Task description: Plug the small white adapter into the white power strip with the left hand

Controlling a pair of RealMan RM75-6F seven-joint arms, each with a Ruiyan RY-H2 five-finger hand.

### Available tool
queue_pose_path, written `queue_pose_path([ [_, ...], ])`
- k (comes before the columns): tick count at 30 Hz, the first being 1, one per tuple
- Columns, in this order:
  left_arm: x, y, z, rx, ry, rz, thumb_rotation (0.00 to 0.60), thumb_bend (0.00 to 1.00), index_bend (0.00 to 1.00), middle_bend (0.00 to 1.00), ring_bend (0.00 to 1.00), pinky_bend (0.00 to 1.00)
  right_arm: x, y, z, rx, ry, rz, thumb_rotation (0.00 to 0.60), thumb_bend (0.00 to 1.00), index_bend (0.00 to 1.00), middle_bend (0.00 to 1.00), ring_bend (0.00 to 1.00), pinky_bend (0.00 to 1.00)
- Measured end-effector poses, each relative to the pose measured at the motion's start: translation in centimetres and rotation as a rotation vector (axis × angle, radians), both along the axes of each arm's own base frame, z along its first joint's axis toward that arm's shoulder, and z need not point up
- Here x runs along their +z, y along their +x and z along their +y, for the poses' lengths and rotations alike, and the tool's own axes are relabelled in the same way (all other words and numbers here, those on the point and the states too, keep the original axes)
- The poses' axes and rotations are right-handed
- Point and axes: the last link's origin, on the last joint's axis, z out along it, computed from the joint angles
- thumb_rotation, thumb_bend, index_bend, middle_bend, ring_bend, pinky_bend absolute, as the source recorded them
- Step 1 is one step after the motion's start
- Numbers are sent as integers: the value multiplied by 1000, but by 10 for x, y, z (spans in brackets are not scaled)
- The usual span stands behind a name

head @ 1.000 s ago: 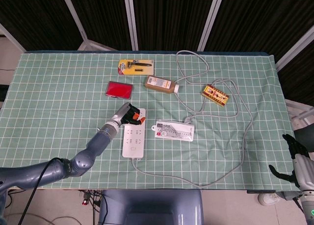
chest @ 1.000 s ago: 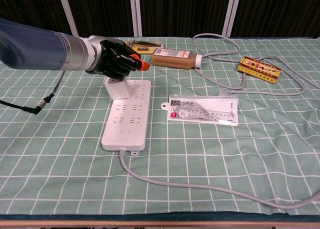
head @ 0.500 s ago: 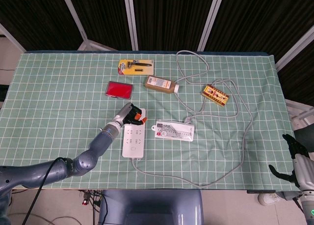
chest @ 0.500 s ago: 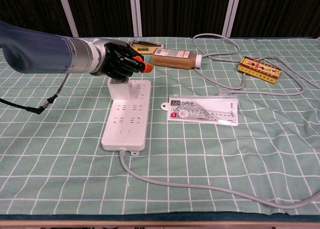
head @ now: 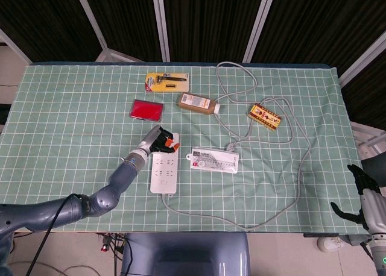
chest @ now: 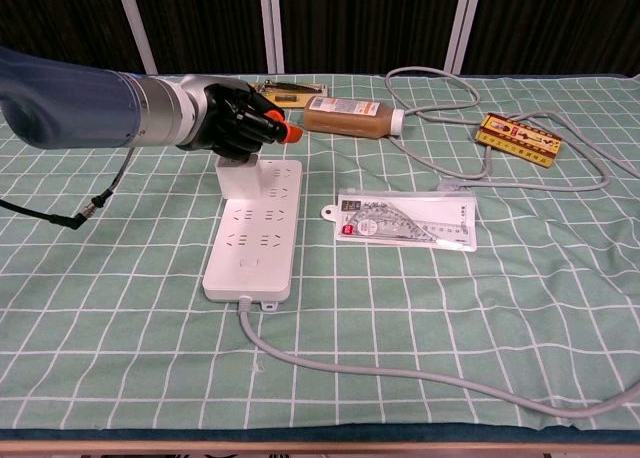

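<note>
Chest view, read left to right, with every place given against the white power strip (chest: 253, 234). Far to its left, a dark cable attached to the left arm, over the green checked cloth (chest: 120, 308). Reaching in from the left, the left hand (chest: 235, 121), dark fingers curled shut on top of the small white adapter (chest: 240, 178), an orange fingertip pointing right. Adapter upright, its base touching the far end of the strip; whether the pins are fully home cannot be told. Strip lengthwise toward the viewer, grey cord (chest: 400, 373) leaving the near end and trailing right.

Beyond the strip's far end, a carded tool pack (chest: 293, 87) and a brown bottle (chest: 352, 116) lying flat. Just right of the strip, a bagged ruler set (chest: 410, 221). Well right and farther back, a small yellow box (chest: 518, 139). Head view only: a red case (head: 146, 109) beyond and left of the strip, and far right, off the table edge, the right hand (head: 362, 197), fingers apart, holding nothing.

Probably a light, rigid, smooth plastic block, prone to tipping if pushed off-centre. Best gripped on opposite flat sides high up, pressed straight down. Strip also light, likely to slide.
</note>
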Motion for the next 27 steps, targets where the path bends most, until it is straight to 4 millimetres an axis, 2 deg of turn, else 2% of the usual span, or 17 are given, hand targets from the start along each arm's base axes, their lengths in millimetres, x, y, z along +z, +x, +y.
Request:
queue_pose_path([
  [2,7,6,2,-19,36,-12,600,353,697,933,897,937,0,0,0,3,-1,4,600,338,0,0,0,0],
  [3,13,9,2,-37,63,-17,600,351,607,836,801,854,0,0,0,5,-2,7,600,338,0,0,0,0],
  [5,22,15,1,-73,105,-19,600,337,441,578,546,616,1,0,0,7,-3,13,600,337,0,0,0,0],
  [7,34,18,-4,-131,153,-5,600,272,227,335,298,383,1,0,0,10,-3,20,600,338,0,0,0,0],
  [9,47,16,-13,-205,205,48,600,180,61,175,159,244,0,0,0,15,-2,25,600,338,0,0,0,0],
  [12,65,-3,-30,-328,286,208,600,68,0,20,42,55,0,0,0,23,0,37,600,337,0,0,0,0],
  [14,76,-21,-43,-395,332,333,600,39,0,0,17,1,0,0,0,26,0,43,600,338,0,0,0,0],
  [18,104,-76,-80,-465,432,629,600,22,0,0,0,0,-1,2,1,37,-1,61,600,337,0,0,0,0],
  [20,118,-103,-99,-444,463,732,600,19,0,0,0,0,-1,2,2,42,-1,68,600,337,0,0,0,0],
  [21,128,-121,-113,-418,476,787,600,18,0,0,0,0,-1,2,2,44,-1,72,600,337,0,0,0,0],
  [24,149,-160,-152,-360,501,895,600,18,0,0,0,0,-1,3,2,50,-3,80,600,337,0,0,0,0],
  [27,165,-188,-186,-322,520,967,600,18,0,0,0,0,-2,3,3,58,-4,91,600,338,0,0,0,0],
])
